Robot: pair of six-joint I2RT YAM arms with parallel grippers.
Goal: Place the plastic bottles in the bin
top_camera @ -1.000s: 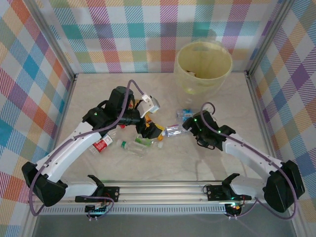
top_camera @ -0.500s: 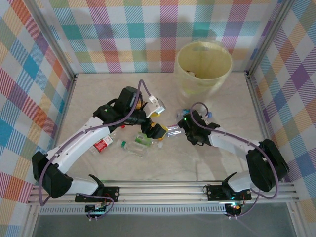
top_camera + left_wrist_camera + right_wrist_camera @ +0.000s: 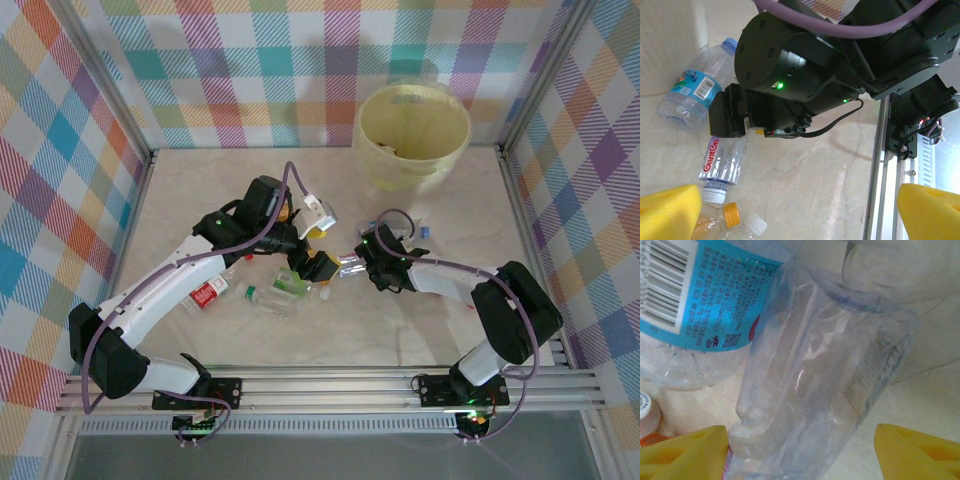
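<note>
Beige marble surface (image 3: 350,335) carries the plastic bottles (image 3: 265,297) scattered near its middle, one of them close to the bin (image 3: 400,172) at the far wall; the right claw (image 3: 800,452) stands wide apart around a clear bottle (image 3: 810,380), the left claw (image 3: 800,202) spread wide beside an orange-capped bottle (image 3: 731,215)

Left arm (image 3: 160,290), right arm (image 3: 445,273): white links, black joint housings, purple cables (image 3: 790,12), green status LEDs (image 3: 780,85). Finger pads (image 3: 685,450) yellow, wedge-shaped, foam-like.
</note>
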